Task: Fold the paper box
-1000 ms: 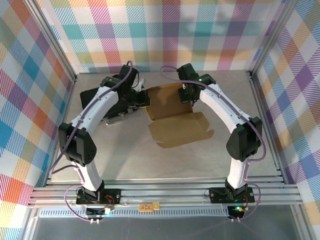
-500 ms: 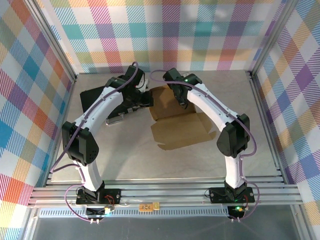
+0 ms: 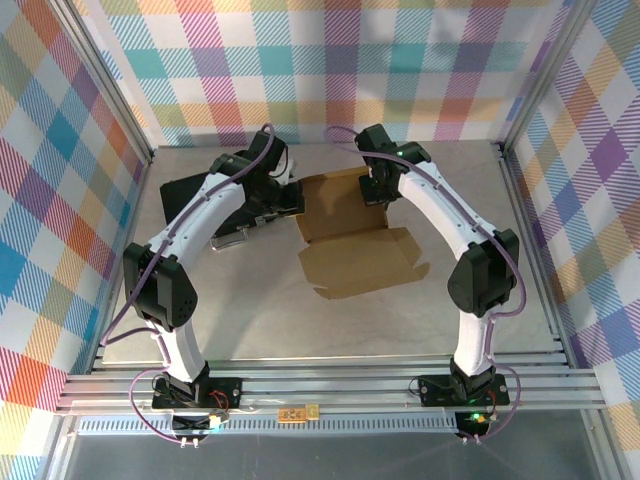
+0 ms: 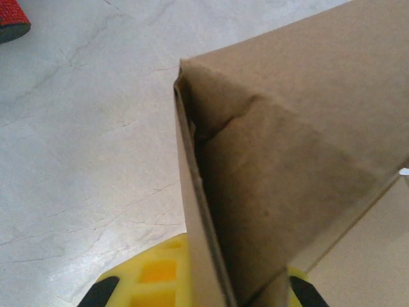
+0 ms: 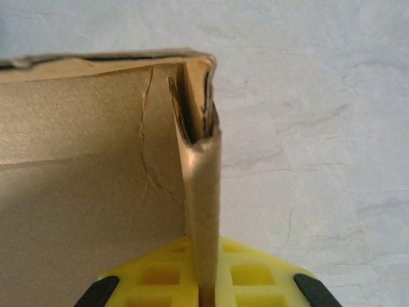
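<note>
The brown paper box (image 3: 345, 225) lies mid-table, its far half raised into walls and its lid flap spread flat toward the near side. My left gripper (image 3: 288, 200) is shut on the box's left side wall (image 4: 198, 230), which stands between its yellow pads. My right gripper (image 3: 378, 188) is shut on the right side wall (image 5: 204, 211); the folded cardboard edge runs up from between its pads to the box corner. Both wrist views look along the walls at close range.
A black case (image 3: 195, 195) lies behind and left of the left arm, with a red roll (image 4: 11, 19) at the corner of the left wrist view. Bare grey tabletop (image 3: 250, 310) surrounds the box. Plaid walls with metal frame posts enclose the table.
The right arm swung left toward the box's middle half a second ago and has returned right to the side wall. The box shifted slightly with it. The left gripper stayed on its wall.
</note>
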Controlling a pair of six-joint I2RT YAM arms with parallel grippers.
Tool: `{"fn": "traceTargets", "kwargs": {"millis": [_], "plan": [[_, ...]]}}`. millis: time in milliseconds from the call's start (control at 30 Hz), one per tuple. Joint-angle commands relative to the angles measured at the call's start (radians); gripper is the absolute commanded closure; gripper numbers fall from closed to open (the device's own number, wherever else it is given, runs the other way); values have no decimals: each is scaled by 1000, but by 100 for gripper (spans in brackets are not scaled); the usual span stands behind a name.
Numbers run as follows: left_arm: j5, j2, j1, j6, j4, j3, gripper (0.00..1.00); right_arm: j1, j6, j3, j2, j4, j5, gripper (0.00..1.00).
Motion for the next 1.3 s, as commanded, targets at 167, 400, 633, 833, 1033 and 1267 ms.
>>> {"fn": "traceTargets", "kwargs": {"millis": [167,400,633,833,1033,1267], "plan": [[43,-36,8,-21,31,30,100,-5,-5,-42,-28,8,-68,78],[44,-40,8,-21,29,27,100,-8,-6,-47,-27,20,-58,80],[39,-39,8,-23,26,27,100,0,16,10,0,-37,50,98],[25,-36,7,-25,16,31,100,22,54,69,33,-131,243,100],[-1,-33,6,-26,0,33,100,47,124,184,104,-286,465,100],[-6,-24,6,-30,-11,52,100,50,158,212,130,-327,479,100]]}}
